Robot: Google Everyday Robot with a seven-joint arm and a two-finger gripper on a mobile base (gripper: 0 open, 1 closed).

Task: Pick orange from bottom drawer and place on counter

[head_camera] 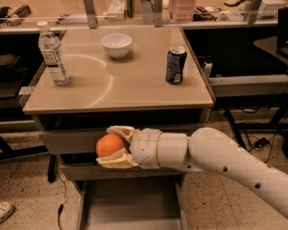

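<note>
My gripper (107, 146) is shut on the orange (110, 145), a bright round fruit held between the two cream fingers (120, 131). It hangs in front of the upper drawer fronts, above the open bottom drawer (130, 202) and below the edge of the counter (135, 85). The white arm reaches in from the lower right. The bottom drawer's grey floor shows bare.
On the counter stand a water bottle (52, 54) at the left, a white bowl (117, 45) at the back middle and a blue can (175, 64) at the right. A long bench (135, 13) runs behind. A shoe (5, 209) lies on the floor at left.
</note>
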